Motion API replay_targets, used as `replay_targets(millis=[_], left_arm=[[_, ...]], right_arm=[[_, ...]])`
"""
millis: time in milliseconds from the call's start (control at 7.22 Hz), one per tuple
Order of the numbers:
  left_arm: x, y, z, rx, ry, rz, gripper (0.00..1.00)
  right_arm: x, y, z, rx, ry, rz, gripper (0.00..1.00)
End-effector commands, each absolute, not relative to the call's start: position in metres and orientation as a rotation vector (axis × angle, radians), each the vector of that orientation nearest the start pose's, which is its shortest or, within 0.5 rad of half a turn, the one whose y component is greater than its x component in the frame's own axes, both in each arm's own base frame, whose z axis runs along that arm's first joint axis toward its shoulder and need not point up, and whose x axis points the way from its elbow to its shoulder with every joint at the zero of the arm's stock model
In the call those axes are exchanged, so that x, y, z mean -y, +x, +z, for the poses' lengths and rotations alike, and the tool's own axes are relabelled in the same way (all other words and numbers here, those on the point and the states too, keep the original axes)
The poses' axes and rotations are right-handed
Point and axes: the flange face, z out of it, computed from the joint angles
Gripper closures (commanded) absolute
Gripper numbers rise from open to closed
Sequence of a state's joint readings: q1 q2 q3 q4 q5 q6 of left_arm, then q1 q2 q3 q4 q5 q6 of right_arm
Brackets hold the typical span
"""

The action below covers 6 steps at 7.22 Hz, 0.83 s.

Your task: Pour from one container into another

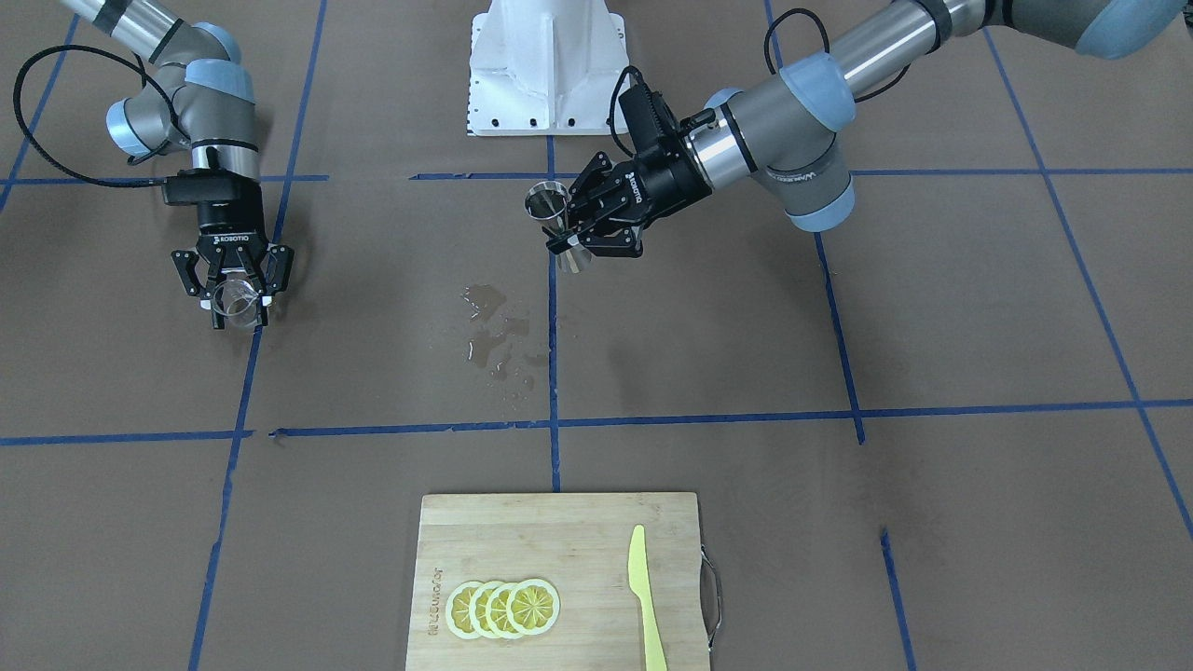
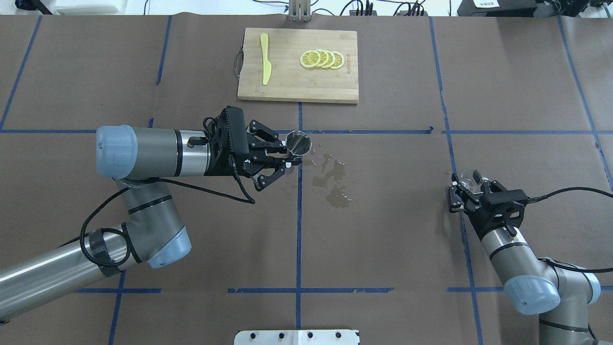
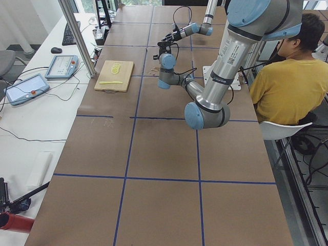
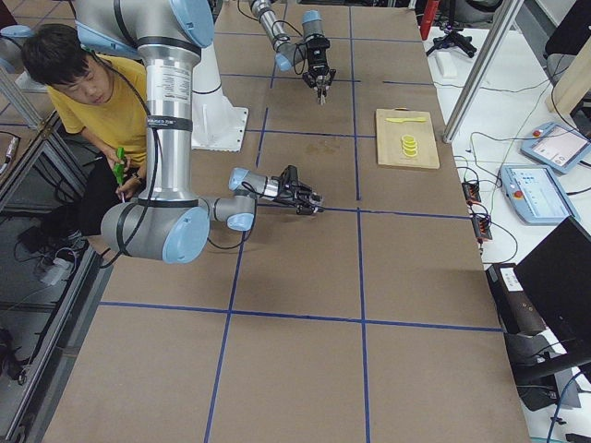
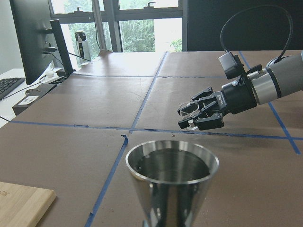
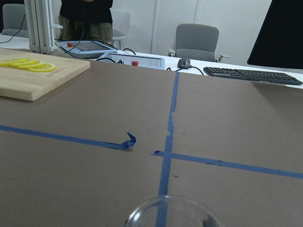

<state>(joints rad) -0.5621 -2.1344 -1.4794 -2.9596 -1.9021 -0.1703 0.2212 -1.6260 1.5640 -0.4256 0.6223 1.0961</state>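
**Front-facing:** a flat table (image 1: 932, 326) covered in brown paper and gridded with blue tape carries one glossy puddle (image 1: 494, 340). The left gripper (image 1: 563, 240) is clenched on the waist of one hourglass-shaped steel jigger (image 1: 548, 202). The right gripper (image 1: 239, 312) grasps one small clear round glass cup (image 1: 233, 298), well apart from the jigger. One bamboo cutting board (image 1: 559, 522) bears four yellow lemon slices (image 1: 503, 608) and one yellow knife (image 1: 645, 596).

**Left wrist:** the polished jigger bowl fills the foreground, with windows behind.

**Right wrist:** only the cup's rim shows, and one black keyboard (image 6: 253, 74) lies beyond.

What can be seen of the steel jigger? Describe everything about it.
The steel jigger is a shiny double-cone measure: a wide round cup on top, a narrow waist, a flared cone below. It is held roughly upright, mouth up, clamped at the waist by the left gripper, near the middle of the table, beside a wet patch. Whether it holds liquid cannot be told.
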Motion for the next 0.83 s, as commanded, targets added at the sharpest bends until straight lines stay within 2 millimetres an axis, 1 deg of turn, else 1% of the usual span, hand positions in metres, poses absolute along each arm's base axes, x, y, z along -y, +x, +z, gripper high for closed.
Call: replay_targets(millis=[0, 277, 554, 692], left_arm=[[0.4261, 0.4862, 0.2207, -1.269, 1.466, 0.878, 1.00], [0.4261, 0.4862, 0.2207, -1.269, 1.466, 0.878, 1.00], [0.4261, 0.4862, 0.2207, -1.268, 1.467, 0.879, 1.00], [0.4264, 0.4865, 0.2213, -1.268, 1.465, 0.878, 1.00]], right_arm=[[0.3106, -0.4063, 0.5566, 0.659, 1.131, 0.300, 0.66], [0.3106, -0.4062, 0.5565, 0.661, 1.131, 0.301, 0.53], [0.3104, -0.4056, 0.5572, 0.659, 1.131, 0.300, 0.51], [0.3105, -0.4061, 0.5557, 0.662, 1.132, 0.302, 0.47]])
